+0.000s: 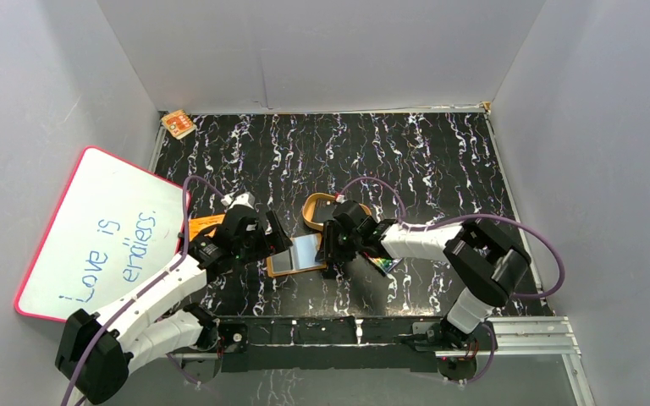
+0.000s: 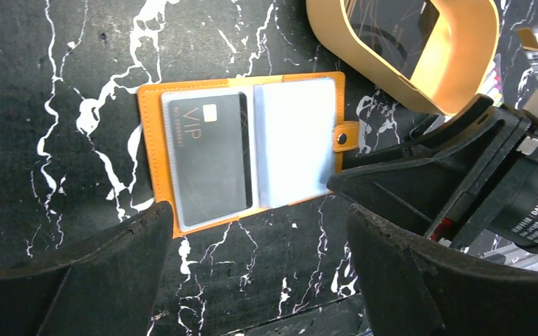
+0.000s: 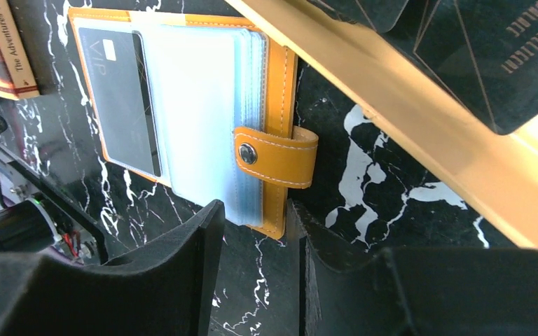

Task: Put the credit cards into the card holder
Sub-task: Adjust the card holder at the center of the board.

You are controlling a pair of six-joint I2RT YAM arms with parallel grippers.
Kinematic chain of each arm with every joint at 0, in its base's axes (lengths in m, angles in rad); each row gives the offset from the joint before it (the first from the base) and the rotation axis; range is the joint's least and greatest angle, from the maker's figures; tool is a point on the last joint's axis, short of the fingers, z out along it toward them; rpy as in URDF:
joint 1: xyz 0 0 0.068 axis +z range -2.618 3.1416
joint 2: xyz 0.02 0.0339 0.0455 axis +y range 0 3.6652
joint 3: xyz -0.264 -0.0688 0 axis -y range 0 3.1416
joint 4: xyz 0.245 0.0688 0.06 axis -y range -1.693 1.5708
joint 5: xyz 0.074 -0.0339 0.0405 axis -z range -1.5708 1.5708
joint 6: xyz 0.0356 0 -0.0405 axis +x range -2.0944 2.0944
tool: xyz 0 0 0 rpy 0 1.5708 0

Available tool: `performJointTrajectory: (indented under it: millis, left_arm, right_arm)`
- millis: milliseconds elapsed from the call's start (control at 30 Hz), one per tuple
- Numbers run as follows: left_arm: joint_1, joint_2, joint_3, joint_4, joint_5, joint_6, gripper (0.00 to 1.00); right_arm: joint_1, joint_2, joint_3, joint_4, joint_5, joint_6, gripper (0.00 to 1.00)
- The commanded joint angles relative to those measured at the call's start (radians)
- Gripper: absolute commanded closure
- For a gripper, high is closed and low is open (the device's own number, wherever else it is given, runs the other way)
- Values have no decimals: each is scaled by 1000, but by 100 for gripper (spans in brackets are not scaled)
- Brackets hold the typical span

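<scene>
While the card holder (image 1: 303, 252) lay open on the dark marbled surface (image 1: 440, 161), the top view showed both arms reaching in on it from either side, with the tan tray (image 1: 308, 217) just beyond it. Judged from that, the step in hand was loading, and the holder needed to stay flat and square between the arms.

From the left wrist, the left tool (image 2: 258, 218) hung above the holder's near edge with its jaws wide apart and nothing between them. One VIP card (image 2: 207, 157) sat fully inside the left clear sleeve, while the right sleeve looked empty. I judged that this tool would do best to lift straight up, so that neither finger dragged the seated card back out or nudged the holder.

From the right wrist, the right tool (image 3: 256, 231) sat low at the holder's side by the snap tab (image 3: 277, 155), with its jaws partly apart and nothing that I could make out between them. More credit cards (image 3: 490, 63) lay in the tray, close beside the holder.

The next card would be best gripped by a short edge and kept low and level. It should enter the empty sleeve from its open side, while the other tool pinned the holder's cover and stayed clear of the stacked sleeves.
</scene>
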Motion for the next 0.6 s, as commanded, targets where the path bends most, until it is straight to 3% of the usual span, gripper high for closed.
performJointTrajectory:
  millis: [0, 300, 567]
  left_arm:
    - [-3, -26, 8, 39, 48, 36, 10]
    - [-3, 33, -6, 99, 130, 54, 14]
    - [-5, 138, 49, 139, 173, 87, 17]
  right_arm:
    - [10, 9, -40, 87, -13, 23, 54]
    - [94, -36, -85, 98, 22, 91, 55]
    - [91, -246, -110, -49, 165, 66, 54]
